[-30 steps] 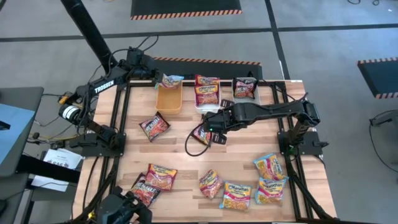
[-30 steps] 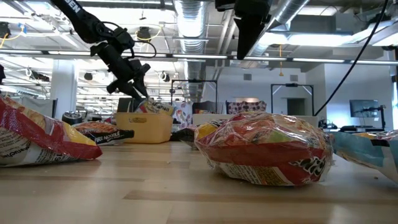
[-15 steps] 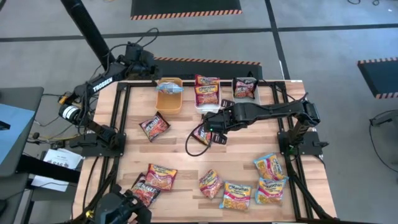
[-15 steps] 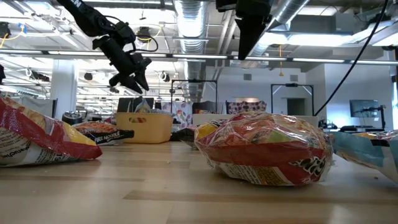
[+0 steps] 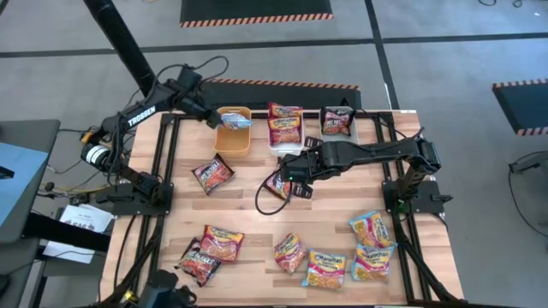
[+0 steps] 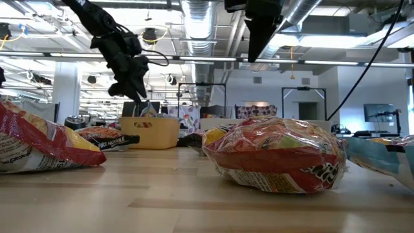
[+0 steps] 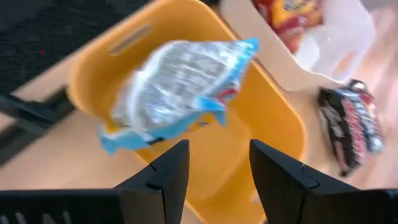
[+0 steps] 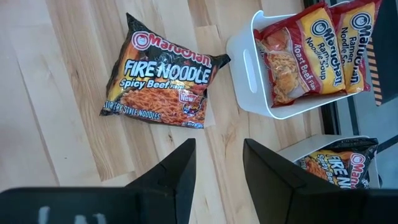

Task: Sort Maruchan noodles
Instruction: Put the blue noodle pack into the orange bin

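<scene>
The left gripper (image 7: 213, 171) hangs over the back left corner of the table, above the orange bin (image 5: 232, 134), its fingers spread with nothing between them. A blue-edged noodle packet (image 7: 180, 87) lies across that bin's rim, so a drop looks just made, though the packet sits tilted on the edge and not yet flat inside.

The right gripper (image 8: 216, 165) hovers near the middle of the table, fingers apart and empty, with a dark Fire Noodle packet (image 8: 163, 73) on the wood just ahead of it. The white bin (image 8: 249, 68) beside it holds two red packets, and the grey bin (image 5: 337, 122) holds another dark one.

The step in hand seems to be putting the blue-edged packet into the orange bin. The left arm should come down to it and settle it inside. Many packets (image 5: 330, 265) lie loose along the near edge of the table, so the sorting looks far from done
</scene>
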### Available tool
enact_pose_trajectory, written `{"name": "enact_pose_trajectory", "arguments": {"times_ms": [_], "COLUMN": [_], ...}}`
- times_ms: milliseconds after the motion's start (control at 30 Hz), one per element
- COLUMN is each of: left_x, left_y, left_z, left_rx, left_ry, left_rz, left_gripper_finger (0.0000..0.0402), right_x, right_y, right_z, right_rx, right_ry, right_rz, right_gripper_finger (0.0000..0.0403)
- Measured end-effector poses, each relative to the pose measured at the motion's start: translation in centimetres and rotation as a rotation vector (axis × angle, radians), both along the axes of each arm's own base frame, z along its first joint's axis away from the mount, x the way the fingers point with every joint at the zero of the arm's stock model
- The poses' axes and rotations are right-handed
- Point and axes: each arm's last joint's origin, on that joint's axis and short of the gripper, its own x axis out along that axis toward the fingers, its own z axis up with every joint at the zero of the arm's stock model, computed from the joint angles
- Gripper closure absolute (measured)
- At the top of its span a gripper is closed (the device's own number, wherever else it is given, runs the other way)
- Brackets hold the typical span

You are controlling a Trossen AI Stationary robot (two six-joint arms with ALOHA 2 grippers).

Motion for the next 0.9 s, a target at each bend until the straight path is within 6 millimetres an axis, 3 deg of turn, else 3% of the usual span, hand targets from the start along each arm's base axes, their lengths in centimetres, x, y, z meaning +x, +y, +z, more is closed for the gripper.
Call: {"name": "enact_pose_trajectory", "arguments": {"times_ms": [433,667,900], "left_x": [3.3,5.3,5.8], "left_y": [-2.2,-1.2,0.1], "left_z": [-1.5,-3.7,-4.9], "left_rx": [-0.003,-0.008,0.046], "left_ry": [0.144,0.168,0.201], "left_rz": [-0.069,-0.056,-0.011], "left_gripper_finger": [0.0247,0.0247,0.0247], "right_x": [-0.2,-0.2,-0.2], "right_y": [0.0,0.0,0.0], "right_z": [0.0,-0.1,-0.1], "right_rx": [0.008,0.009,0.008], "right_ry": [0.005,0.007,0.008], "right_rz": [-0.030,-0.030,-0.030], "right_gripper_finger": [0.0246,0.0246,0.0246]}}
